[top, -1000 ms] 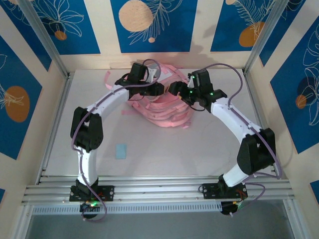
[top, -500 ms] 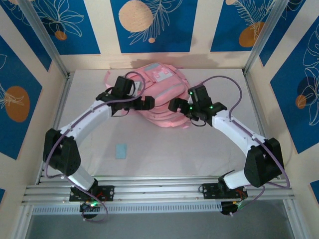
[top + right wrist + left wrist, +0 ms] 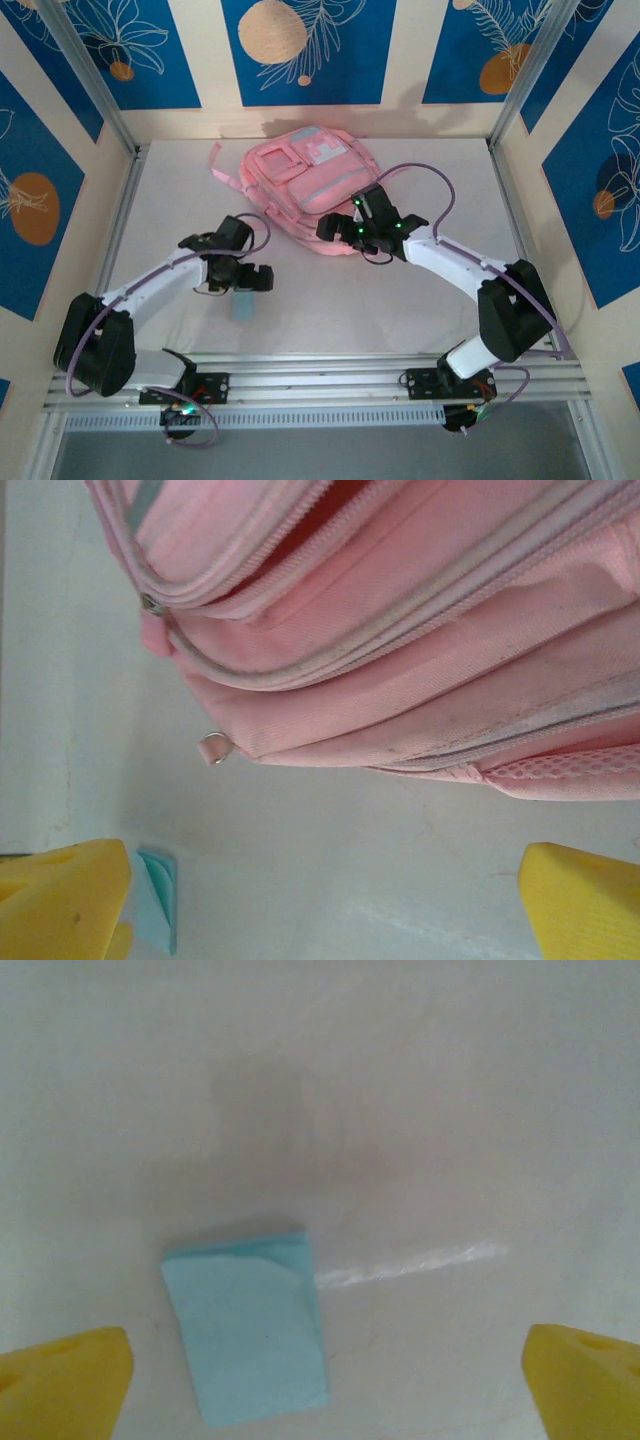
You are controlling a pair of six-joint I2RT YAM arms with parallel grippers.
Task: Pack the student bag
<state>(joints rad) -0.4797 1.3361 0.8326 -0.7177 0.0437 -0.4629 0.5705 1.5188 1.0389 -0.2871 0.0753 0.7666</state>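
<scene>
While the left hand (image 3: 325,1380) and right hand (image 3: 325,900) gape, the student bag (image 3: 310,185) lies on a white, blue-walled table (image 3: 400,305).

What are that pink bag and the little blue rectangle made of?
The student bag looks like soft woven fabric, matte, with stitched seams and zip tracks. The blue rectangle seems to be paper or thin card, matte; a lifted top layer suggests stacked sheets, but I cannot be sure.
</scene>
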